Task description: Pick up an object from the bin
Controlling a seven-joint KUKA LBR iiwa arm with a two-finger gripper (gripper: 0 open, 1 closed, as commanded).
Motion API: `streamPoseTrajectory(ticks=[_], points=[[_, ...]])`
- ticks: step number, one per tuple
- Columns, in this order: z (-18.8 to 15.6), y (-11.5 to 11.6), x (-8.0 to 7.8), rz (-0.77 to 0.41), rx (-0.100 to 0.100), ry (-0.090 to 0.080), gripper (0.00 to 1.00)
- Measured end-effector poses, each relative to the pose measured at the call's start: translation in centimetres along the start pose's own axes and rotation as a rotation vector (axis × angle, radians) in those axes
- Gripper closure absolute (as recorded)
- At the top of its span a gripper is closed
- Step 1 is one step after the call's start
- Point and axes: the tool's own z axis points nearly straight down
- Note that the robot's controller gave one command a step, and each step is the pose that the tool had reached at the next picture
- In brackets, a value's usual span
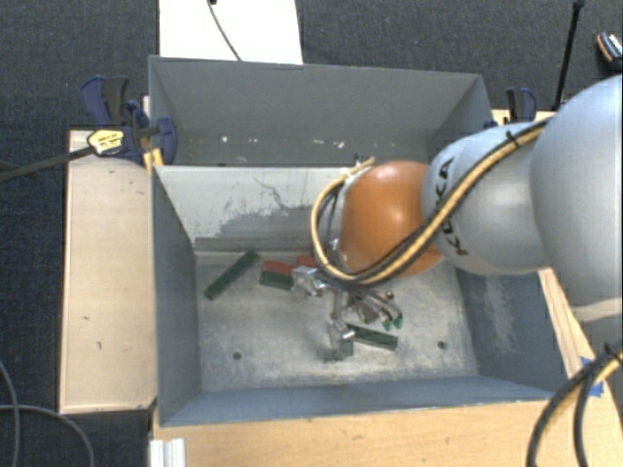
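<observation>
Dark green flat piece [376, 338]: centre floor of bin [175, 300], just right of fingers [338, 341]. Fingers low at floor; open or closed, cannot tell.

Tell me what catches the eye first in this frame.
The arm's big orange cover, mid-frame, reaching in from the right. Below it the pincer hangs low over the bin floor beside a small dark green piece; a longer green bar lies apart at the left.
</observation>
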Motion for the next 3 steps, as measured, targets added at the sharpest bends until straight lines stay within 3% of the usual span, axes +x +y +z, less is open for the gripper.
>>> streamPoseTrajectory(ticks=[1,2,3], points=[[-4.7,-6.2,-3.5,-0.098,0.002,-0.01,0.0],[0.0,-5.3,2.0,-0.331,-0.004,-0.001,0.0],[-0.3,-5.3,1.8,-0.325,-0.002,-0.005,1.0]])
